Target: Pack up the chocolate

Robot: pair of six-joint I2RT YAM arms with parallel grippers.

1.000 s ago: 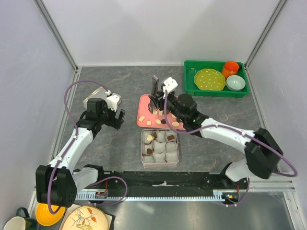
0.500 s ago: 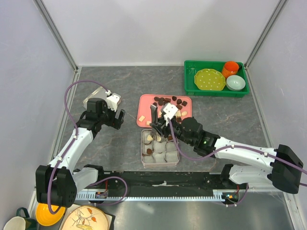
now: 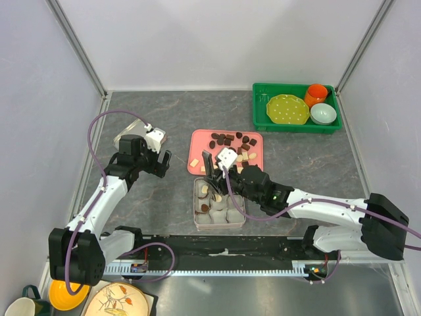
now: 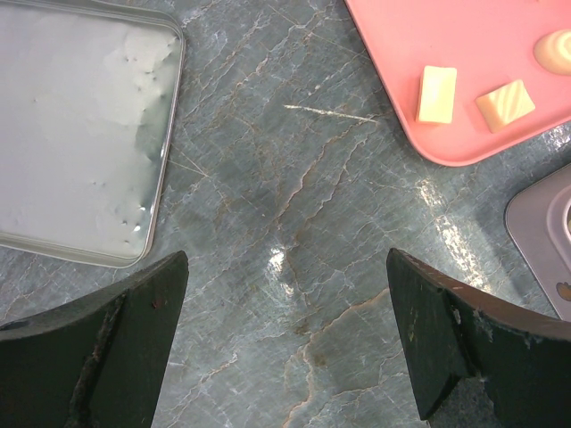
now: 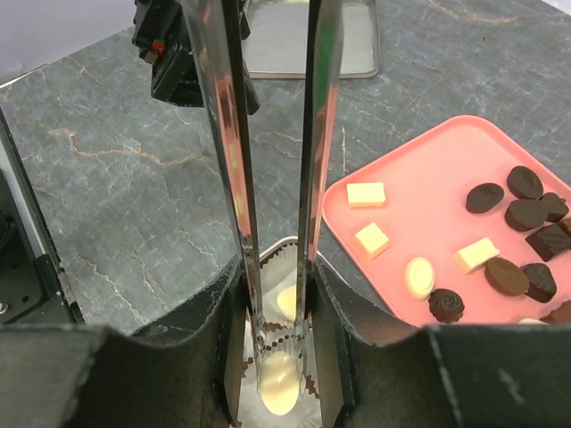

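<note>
Right tool (image 5: 277,294) pinches shiny metal tongs (image 5: 227,134), held upright; a cream-white oval chocolate (image 5: 277,390) lies straight below between their tips, inside the square silver tin (image 3: 195,205). Left tool (image 4: 285,294) spread, empty, farther off.

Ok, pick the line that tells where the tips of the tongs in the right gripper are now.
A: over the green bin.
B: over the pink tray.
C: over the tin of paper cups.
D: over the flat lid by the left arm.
C: the right wrist view shows the tongs in the right gripper reaching down into the tin, a cream-white chocolate in a paper cup at their tips.
</note>
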